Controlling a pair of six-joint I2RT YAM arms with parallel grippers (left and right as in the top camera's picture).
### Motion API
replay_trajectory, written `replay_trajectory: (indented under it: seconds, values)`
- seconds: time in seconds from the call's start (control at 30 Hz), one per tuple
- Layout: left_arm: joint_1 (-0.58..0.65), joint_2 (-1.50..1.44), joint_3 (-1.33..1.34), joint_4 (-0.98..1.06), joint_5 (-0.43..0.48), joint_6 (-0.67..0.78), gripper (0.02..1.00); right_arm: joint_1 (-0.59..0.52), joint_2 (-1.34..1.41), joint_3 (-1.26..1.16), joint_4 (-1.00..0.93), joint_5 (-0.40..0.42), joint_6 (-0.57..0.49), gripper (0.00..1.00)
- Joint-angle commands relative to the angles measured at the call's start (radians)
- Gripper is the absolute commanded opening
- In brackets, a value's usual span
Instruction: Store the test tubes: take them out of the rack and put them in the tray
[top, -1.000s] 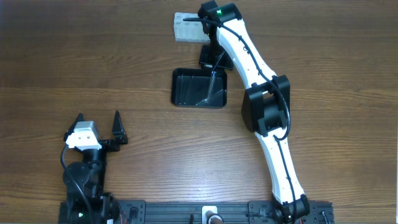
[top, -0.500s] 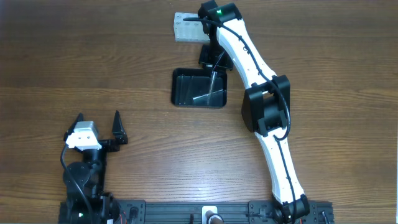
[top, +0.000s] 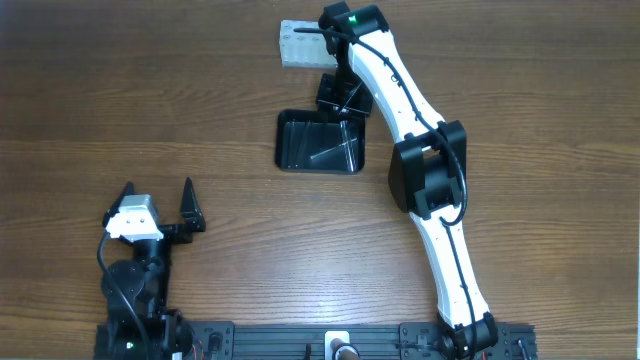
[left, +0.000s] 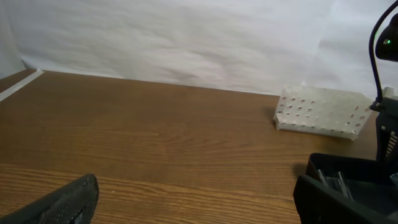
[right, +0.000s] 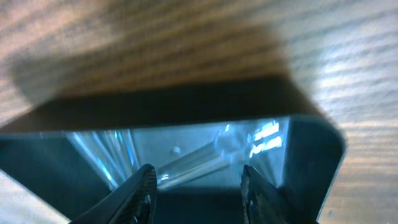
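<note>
- Rack (top: 300, 45): white, perforated block, standing on the tabletop (top: 150, 80) at the far side, just beyond the tray
- Tray (top: 300, 150): black, rectangular, shallow, resting flat on the tabletop near the middle, close to the rack but apart from it
- Test tubes (top: 335, 152): clear glass, lying on their sides inside the tray, crossing one another at angles; exact number cannot be told
- Right tool (right: 196, 190): fingers apart, hanging above the tray's far end with the tubes beneath it
- Left tool (top: 158, 200): fingers wide apart, low over the tabletop near its base, well apart from tray and rack
</note>
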Motion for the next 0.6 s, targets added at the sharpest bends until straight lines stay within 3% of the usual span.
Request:
replay_trajectory:
  seconds: [0.03, 0.13, 0.23, 0.37, 0.6]
  values:
    - [0.005, -0.003, -0.004, -0.004, 0.014, 0.011, 0.998, -0.008, 0.007, 0.006, -0.028, -0.060, -0.005, 0.507]
    - [0.005, -0.003, -0.004, -0.004, 0.014, 0.011, 0.996, -0.011, 0.005, 0.015, -0.045, -0.052, -0.023, 0.638]
    - [0.005, -0.003, -0.004, -0.004, 0.014, 0.011, 0.998, -0.010, -0.013, 0.034, -0.066, 0.014, -0.029, 0.781]
    - [0.005, -0.003, -0.004, -0.004, 0.014, 0.011, 0.996, 0.001, -0.077, 0.069, -0.074, 0.173, -0.033, 0.814]
    - [0.005, -0.003, -0.004, -0.004, 0.014, 0.011, 0.996, 0.005, -0.240, 0.088, -0.085, 0.246, -0.102, 0.825]
